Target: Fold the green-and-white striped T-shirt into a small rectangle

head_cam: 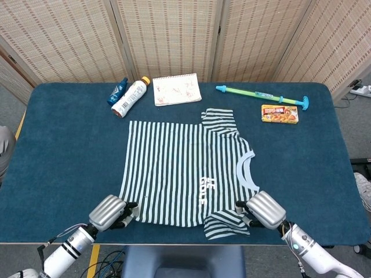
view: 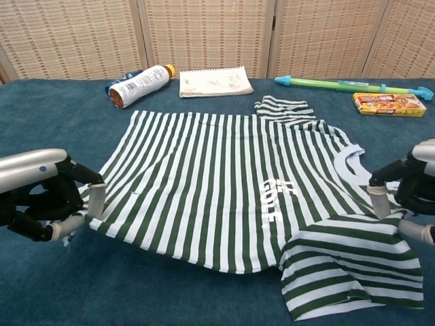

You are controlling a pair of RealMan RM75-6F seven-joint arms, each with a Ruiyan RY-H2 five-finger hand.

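Observation:
The green-and-white striped T-shirt (head_cam: 185, 168) (view: 224, 176) is spread out with its near side held up off the blue table, collar to the right, hem to the left, near edge close to the table's front. My left hand (head_cam: 110, 211) (view: 41, 193) pinches the near hem corner, lifted slightly off the cloth. My right hand (head_cam: 264, 209) (view: 411, 190) pinches the shirt by the near shoulder, beside the near sleeve (view: 350, 265), which lies rumpled at the front edge. The far sleeve (head_cam: 219, 119) is bunched.
At the back of the table (head_cam: 64, 150) lie a white bottle (head_cam: 130, 97), a small blue bottle (head_cam: 117, 91), a notepad (head_cam: 177, 89), a green and blue water gun (head_cam: 262, 95) and an orange box (head_cam: 280, 113). Woven screens stand behind.

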